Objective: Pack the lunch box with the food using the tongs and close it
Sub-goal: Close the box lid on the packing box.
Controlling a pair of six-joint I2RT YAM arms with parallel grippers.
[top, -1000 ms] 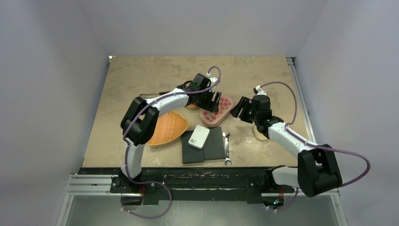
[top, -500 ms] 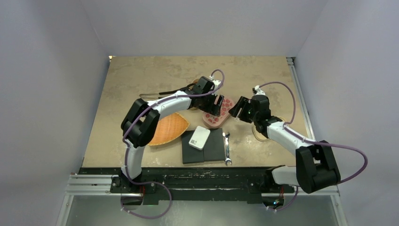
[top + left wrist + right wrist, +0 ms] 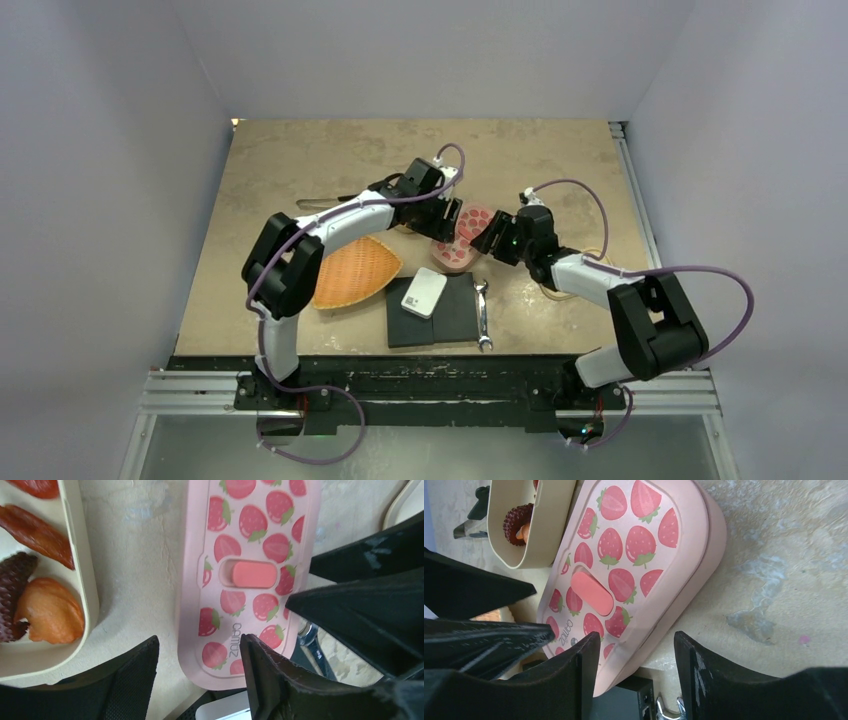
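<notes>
The pink strawberry-print lid (image 3: 250,540) of the lunch box sits on a pink base beside the cream lunch box (image 3: 82,580). The box holds the food (image 3: 47,612) in red, brown and orange pieces. My left gripper (image 3: 200,675) is open over the lid's near left corner, and that edge sits between its fingers. My right gripper (image 3: 636,675) is open at the lid's (image 3: 634,545) opposite long edge, one finger over the lid and one over the table. In the top view both grippers (image 3: 447,222) (image 3: 487,238) flank the lid (image 3: 462,250). The tongs (image 3: 318,204) lie far left, behind the left arm.
An orange woven basket (image 3: 355,272) sits left of a black pad (image 3: 455,315) that carries a small white device (image 3: 423,291). A silver wrench (image 3: 482,315) lies right of the pad. A round plate (image 3: 560,288) shows under the right forearm.
My right gripper has moved left up to the lid's edge. The left gripper has shifted slightly over the lid and its jaws have narrowed a little.
</notes>
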